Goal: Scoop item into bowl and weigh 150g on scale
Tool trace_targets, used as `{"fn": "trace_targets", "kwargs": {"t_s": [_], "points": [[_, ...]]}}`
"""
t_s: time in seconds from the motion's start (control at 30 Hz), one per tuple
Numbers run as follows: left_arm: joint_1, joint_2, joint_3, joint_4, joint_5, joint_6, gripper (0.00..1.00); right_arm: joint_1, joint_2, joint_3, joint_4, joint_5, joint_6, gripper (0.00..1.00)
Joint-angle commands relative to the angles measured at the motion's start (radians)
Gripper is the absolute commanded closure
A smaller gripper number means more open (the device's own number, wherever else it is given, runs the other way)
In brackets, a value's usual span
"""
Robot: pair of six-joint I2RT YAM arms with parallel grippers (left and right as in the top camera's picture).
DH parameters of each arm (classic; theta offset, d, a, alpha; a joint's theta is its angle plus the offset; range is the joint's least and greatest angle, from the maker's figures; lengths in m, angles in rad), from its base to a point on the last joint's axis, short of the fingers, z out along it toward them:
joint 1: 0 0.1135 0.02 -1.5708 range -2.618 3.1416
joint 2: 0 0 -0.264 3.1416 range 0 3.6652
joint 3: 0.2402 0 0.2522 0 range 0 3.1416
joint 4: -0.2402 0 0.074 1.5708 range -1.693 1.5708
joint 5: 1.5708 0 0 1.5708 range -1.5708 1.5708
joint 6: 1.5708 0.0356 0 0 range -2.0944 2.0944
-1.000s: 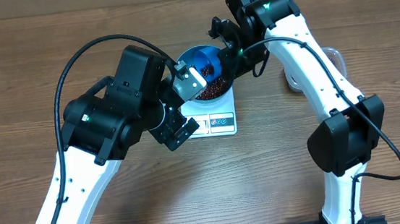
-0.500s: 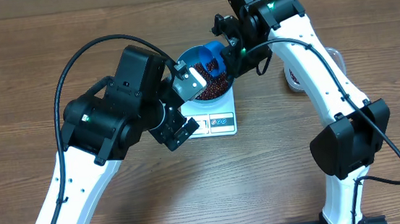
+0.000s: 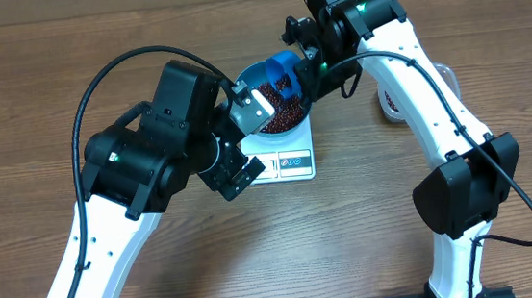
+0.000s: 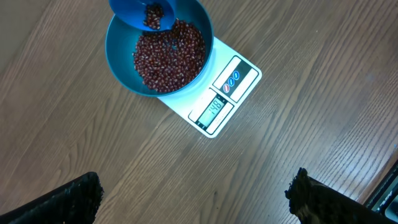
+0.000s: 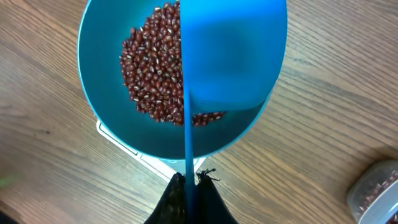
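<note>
Beans (image 4: 168, 56) lie in a loose heap inside the bowl (image 4: 121, 56), covering its floor and banked toward the side nearest the display. The bowl stands on the scale (image 4: 217, 99) and covers the rear of the platform. The display window and button panel show clear of it at the front edge; digits are lit but too small to read with certainty. The right gripper (image 5: 189, 196) has its jaws closed tight on the thin handle of the scoop (image 5: 233, 56). The scoop hangs tipped over the bowl's rim on the side away from the display, and the left wrist view shows a few beans in its cup. The left gripper (image 4: 196, 186) has its jaws spread to full width and grips nothing. It hangs above the table (image 4: 311, 74) on the display side of the scale, touching neither scale nor bowl. A clear tub (image 5: 376, 186) with more beans in it stands on the table beside the right arm, apart from the scale.
</note>
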Motion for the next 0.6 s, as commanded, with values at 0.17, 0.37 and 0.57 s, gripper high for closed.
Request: {"fn": "trace_targets", "kwargs": {"t_s": [0.17, 0.37, 0.57], "points": [[0.004, -0.007, 0.020, 0.000, -0.003, 0.000, 0.01, 0.006, -0.055, 0.040, -0.004, 0.011, -0.008, 0.96], [0.004, -0.007, 0.020, 0.000, -0.003, 0.000, 0.01, 0.014, -0.056, 0.040, -0.005, 0.004, -0.005, 0.96], [0.004, -0.007, 0.020, 0.000, -0.003, 0.000, 0.00, 0.018, -0.056, 0.040, -0.008, -0.023, -0.001, 0.96]]}}
